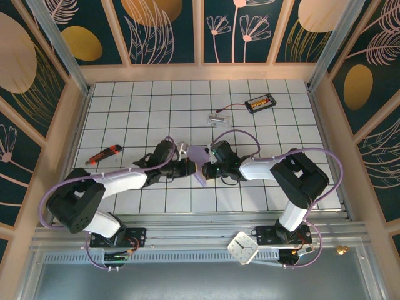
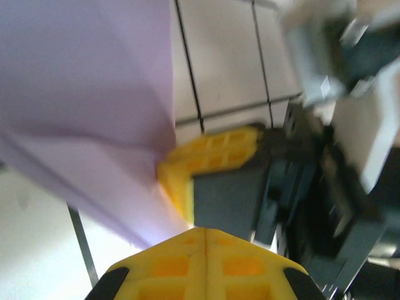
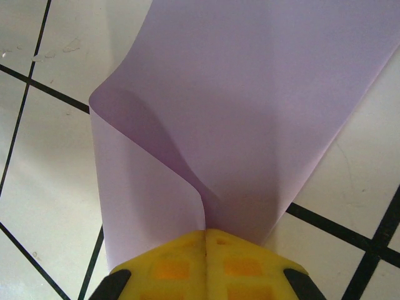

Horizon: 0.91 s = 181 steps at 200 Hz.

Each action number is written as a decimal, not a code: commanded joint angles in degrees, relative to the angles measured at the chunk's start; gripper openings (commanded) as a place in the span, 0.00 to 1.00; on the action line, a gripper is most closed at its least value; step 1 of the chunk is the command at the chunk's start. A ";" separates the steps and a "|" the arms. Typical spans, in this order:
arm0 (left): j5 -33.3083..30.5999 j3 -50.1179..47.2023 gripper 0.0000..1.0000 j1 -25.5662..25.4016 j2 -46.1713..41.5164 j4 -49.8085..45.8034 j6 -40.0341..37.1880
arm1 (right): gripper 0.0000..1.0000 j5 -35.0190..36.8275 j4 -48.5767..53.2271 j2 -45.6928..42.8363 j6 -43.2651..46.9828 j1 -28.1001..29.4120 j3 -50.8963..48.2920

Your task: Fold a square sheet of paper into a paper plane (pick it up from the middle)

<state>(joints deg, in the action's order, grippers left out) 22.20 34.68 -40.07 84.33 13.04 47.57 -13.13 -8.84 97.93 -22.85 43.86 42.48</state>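
The white clock-like square (image 1: 242,247) lies at six o'clock on the rail (image 1: 187,240). On the tiled table (image 1: 156,106), the right gripper (image 3: 205,234) clamps the square sheet of paper (image 3: 250,94). The left gripper (image 2: 204,234), fingers together, sits just beside its edge. Floral walls (image 1: 169,25) stand at twelve.

Black-white arms (image 1: 125,178) (lilac cables (image 1: 341,169)), yellow fingertips (image 3: 169,270).

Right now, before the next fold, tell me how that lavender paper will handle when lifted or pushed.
Probably floppy: the lavender paper curls over in a soft loop where the right gripper pinches it. Likely light and quick to crease: it looks thin, and fold lines show in the left wrist view.
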 commanded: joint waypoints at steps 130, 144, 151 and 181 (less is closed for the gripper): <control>1.71 -7.34 0.00 -7.63 4.92 21.43 12.53 | 0.00 2.58 4.13 1.67 -0.26 0.02 -2.38; 1.71 -7.45 0.00 -7.60 5.76 21.33 12.42 | 0.00 2.58 4.08 1.57 -0.27 0.00 -2.40; 1.79 -7.46 0.00 -7.73 6.10 21.41 12.33 | 0.00 2.58 4.08 1.70 -0.25 0.03 -2.40; 2.32 -6.91 0.00 -7.70 7.33 22.18 12.35 | 0.00 2.49 4.01 1.77 -0.31 0.09 -2.32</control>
<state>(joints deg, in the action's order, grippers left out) 23.55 27.09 -47.37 90.43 32.93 59.31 -13.13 -9.30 97.93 -22.85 43.86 42.22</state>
